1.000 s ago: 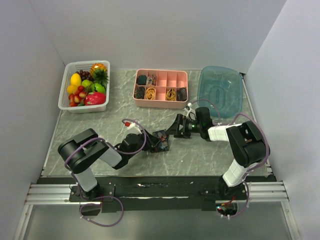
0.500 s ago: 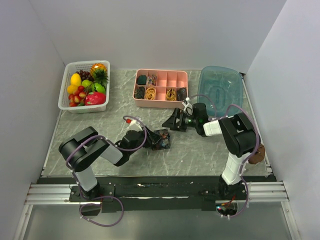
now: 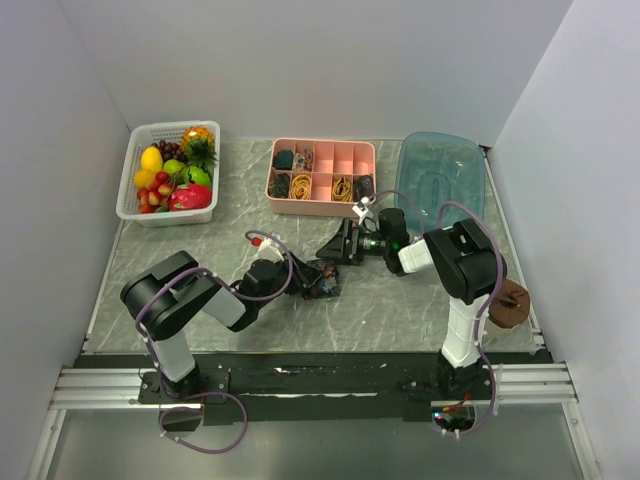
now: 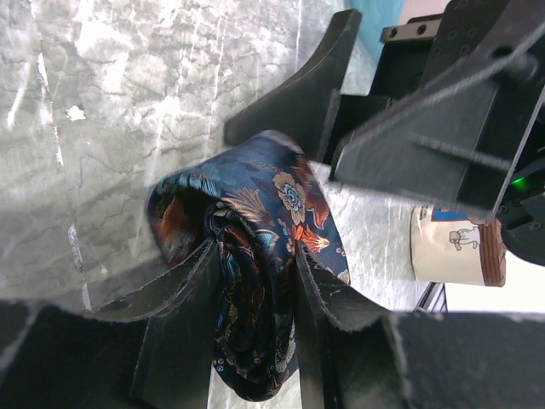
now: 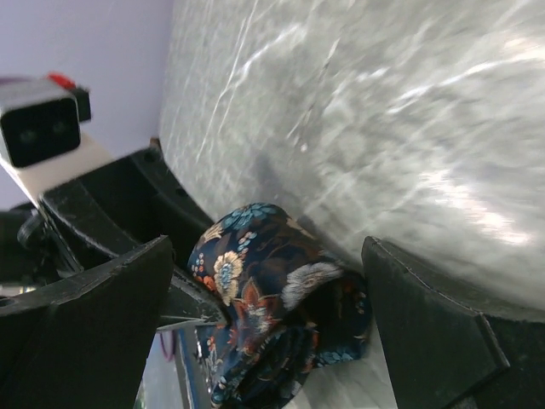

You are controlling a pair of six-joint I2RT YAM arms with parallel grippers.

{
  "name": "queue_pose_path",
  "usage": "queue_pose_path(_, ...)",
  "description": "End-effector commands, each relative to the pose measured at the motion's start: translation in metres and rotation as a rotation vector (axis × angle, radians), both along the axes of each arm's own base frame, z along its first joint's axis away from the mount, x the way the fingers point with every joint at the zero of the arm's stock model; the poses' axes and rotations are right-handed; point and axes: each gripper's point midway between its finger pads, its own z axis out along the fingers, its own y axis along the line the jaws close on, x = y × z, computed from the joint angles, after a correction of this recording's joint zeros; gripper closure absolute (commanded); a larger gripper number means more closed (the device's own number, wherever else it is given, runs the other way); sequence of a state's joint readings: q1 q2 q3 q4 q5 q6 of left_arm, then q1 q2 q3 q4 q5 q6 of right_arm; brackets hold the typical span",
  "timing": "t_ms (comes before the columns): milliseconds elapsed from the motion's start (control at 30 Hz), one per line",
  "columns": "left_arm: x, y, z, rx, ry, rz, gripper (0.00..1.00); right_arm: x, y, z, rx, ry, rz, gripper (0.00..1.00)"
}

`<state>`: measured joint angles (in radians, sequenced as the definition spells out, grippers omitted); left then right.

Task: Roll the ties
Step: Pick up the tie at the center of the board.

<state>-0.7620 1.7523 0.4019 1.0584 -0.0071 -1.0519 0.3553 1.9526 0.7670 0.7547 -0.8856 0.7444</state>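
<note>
Grey marble tabletop (image 3: 400, 300), centre: rolled paisley tie (image 4: 255, 213) pinched by left gripper (image 4: 251, 281). Right gripper (image 5: 272, 281) spread wide, straddling it from the right. Roll apparently complete; next move likely needs a firm hold against unravelling

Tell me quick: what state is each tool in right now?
Left tool: closed on the rolled dark navy paisley fabric necktie.
Right tool: open wide, gripping nothing.
</note>
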Motion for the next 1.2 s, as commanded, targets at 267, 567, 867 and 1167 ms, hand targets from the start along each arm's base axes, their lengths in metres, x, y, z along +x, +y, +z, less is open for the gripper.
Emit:
queue_pose_path(267,0.014,-0.004,0.032,-0.103,-0.079,0.012,0.99,-0.043,0.011,-0.018,-0.005,0.071,0.101,0.07)
queue_pose_path(567,0.012,0.005,0.027,-0.091,-0.069,-0.015,0.99,-0.038,0.011,-0.012,0.020,0.064,0.079,0.08)
queue_pose_path(867,0.005,0.007,0.028,-0.057,-0.078,-0.098,0.99,-0.021,-0.009,0.009,0.000,-0.025,-0.009,0.04)
queue_pose_path(1167,0.003,-0.003,0.029,-0.064,-0.080,-0.154,0.99,0.019,-0.012,0.039,-0.029,-0.178,-0.105,0.02)
